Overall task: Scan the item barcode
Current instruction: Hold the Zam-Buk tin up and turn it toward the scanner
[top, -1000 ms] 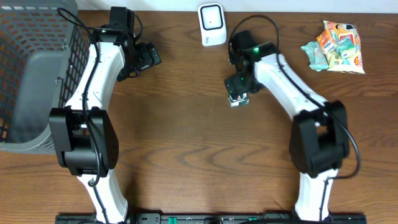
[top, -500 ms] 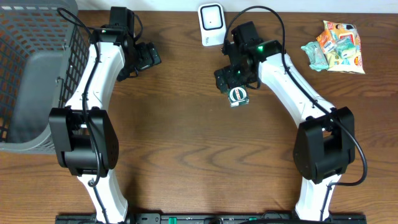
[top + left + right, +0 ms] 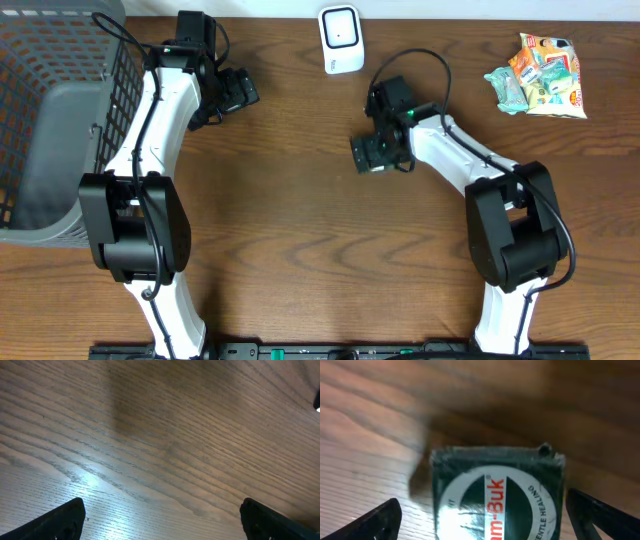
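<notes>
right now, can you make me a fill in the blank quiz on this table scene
1. The right gripper is open over a ___ box.
2. The left gripper is ___ and holds nothing.
3. The scanner is ___ in colour.
4. The grey basket stands on the ___ arm's side.
Missing words: green, open, white, left.

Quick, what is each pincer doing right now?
Left pincer: open, holding nothing.
Right pincer: open over the green box, not gripping it.
</notes>
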Robot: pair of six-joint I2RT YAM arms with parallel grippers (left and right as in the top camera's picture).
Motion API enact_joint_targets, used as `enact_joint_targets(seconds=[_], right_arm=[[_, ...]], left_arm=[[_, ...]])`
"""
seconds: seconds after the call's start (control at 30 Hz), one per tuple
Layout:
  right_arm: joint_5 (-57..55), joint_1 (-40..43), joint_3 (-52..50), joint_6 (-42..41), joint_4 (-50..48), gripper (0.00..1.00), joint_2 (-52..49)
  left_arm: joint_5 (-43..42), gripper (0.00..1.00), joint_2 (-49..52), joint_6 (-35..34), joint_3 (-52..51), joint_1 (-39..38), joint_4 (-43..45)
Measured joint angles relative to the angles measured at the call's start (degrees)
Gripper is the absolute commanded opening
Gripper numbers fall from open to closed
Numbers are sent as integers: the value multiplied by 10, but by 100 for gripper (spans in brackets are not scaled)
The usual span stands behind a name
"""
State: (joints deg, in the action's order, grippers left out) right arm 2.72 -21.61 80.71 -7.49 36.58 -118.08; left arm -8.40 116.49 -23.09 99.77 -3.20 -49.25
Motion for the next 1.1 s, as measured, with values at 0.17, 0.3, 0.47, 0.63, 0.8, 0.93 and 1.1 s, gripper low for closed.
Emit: enact_joint_targets(seconds=[0.17, 0.3, 0.47, 0.63, 0.8, 0.93, 1.1], right_arm=[[-33, 0, -7, -5, 14, 85, -1], [-85, 3, -6, -6, 26, 85, 0], [-117, 12, 9, 15, 71, 86, 0], [-126, 19, 53, 48, 109, 92, -1], [-81, 18, 83, 112, 100, 99, -1], [-52, 18, 84, 183, 96, 99, -1], [-40, 18, 82, 239, 76, 99, -4]], left_arm=[[0, 98, 0, 0, 0, 0, 0], [0, 98, 0, 0, 0, 0, 0], [0, 98, 0, 0, 0, 0, 0], [0, 98, 0, 0, 0, 0, 0], [0, 98, 0, 0, 0, 0, 0], [0, 98, 0, 0, 0, 0, 0], [0, 98, 0, 0, 0, 0, 0]])
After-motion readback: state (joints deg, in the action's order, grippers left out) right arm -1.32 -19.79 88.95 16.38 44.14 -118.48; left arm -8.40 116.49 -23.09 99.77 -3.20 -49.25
